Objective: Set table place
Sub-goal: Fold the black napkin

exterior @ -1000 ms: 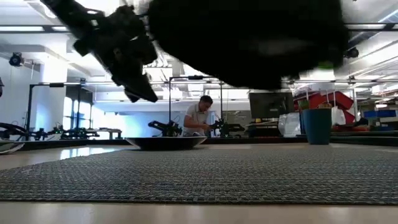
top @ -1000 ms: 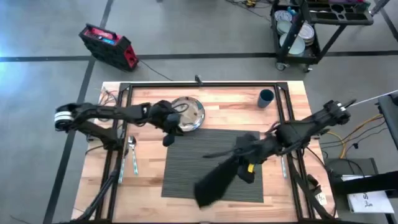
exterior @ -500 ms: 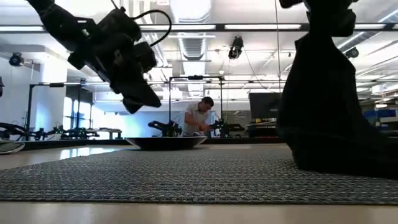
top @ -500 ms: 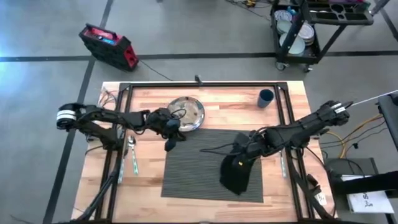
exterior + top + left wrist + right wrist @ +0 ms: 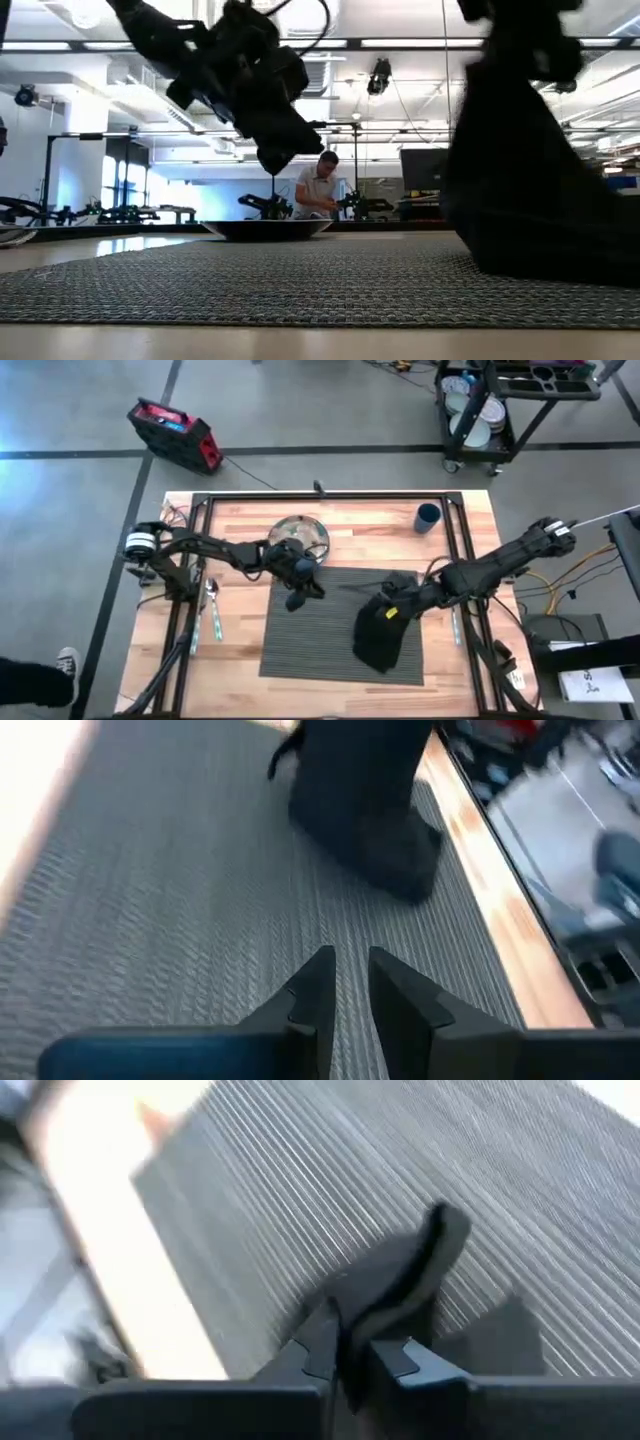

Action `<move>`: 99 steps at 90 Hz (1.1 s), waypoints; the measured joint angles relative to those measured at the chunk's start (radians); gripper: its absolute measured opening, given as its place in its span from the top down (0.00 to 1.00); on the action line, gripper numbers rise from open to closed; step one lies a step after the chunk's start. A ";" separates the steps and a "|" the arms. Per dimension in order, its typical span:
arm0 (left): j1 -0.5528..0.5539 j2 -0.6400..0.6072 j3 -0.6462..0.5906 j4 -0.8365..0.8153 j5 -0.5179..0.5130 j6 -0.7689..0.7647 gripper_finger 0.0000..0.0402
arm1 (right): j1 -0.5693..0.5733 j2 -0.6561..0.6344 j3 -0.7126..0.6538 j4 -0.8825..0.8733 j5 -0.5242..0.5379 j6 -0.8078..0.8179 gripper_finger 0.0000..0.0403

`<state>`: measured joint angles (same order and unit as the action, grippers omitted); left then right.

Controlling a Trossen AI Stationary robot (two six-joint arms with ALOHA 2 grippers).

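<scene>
High view: right gripper point(image 5: 393, 611) pinching black napkin point(image 5: 383, 635) on placemat point(image 5: 320, 645); early release leaves it crumpled. Left gripper point(image 5: 296, 598) nearly closed, empty.

The wooden table point(image 5: 330, 525) with its black frame fills the middle of the frame. A dark grey ribbed placemat point(image 5: 320, 630) lies at the lower centre of it. The left gripper point(image 5: 296, 600) hangs over the placemat's upper left corner, just below a shiny round plate point(image 5: 295, 532) that sits above the mat. The right gripper point(image 5: 392, 610) reaches in from the right and pinches a black cloth napkin point(image 5: 380, 638), which droops in a heap onto the mat's right part. A spoon point(image 5: 212, 605) lies left of the mat, and a dark blue cup point(image 5: 428, 517) stands at the upper right. A red and black case point(image 5: 172, 432) rests on the floor at upper left.
</scene>
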<state>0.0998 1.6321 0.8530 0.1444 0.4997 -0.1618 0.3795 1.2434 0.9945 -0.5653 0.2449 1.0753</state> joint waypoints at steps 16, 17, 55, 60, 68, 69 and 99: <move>0.000 0.001 0.001 -0.197 0.014 0.066 0.90 | -0.036 -0.045 0.177 -0.094 0.091 -0.152 1.00; 0.000 0.000 -0.001 -0.204 0.014 0.067 0.90 | -0.038 -0.045 0.192 -0.110 0.096 -0.158 1.00; -0.001 -0.095 -0.082 -0.207 0.000 0.040 0.91 | -0.106 -0.051 0.532 -0.555 0.178 -0.294 1.00; -0.001 -0.098 -0.083 -0.202 -0.015 0.040 0.91 | -0.109 -0.051 0.543 -0.545 0.178 -0.306 1.00; -0.001 -0.111 -0.084 -0.201 -0.037 0.040 0.91 | -0.110 -0.047 0.541 -0.562 0.176 -0.309 1.00; -0.001 -0.111 -0.084 -0.198 -0.038 0.040 0.91 | -0.110 -0.046 0.541 -0.562 0.176 -0.309 1.00; 0.000 -0.123 -0.087 -0.207 -0.047 0.047 0.91 | -0.073 -0.019 0.464 -0.585 0.147 -0.203 1.00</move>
<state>0.1001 1.5089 0.7656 -0.0631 0.4528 -0.1151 0.3061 1.2248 1.4586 -1.1506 0.3923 0.8721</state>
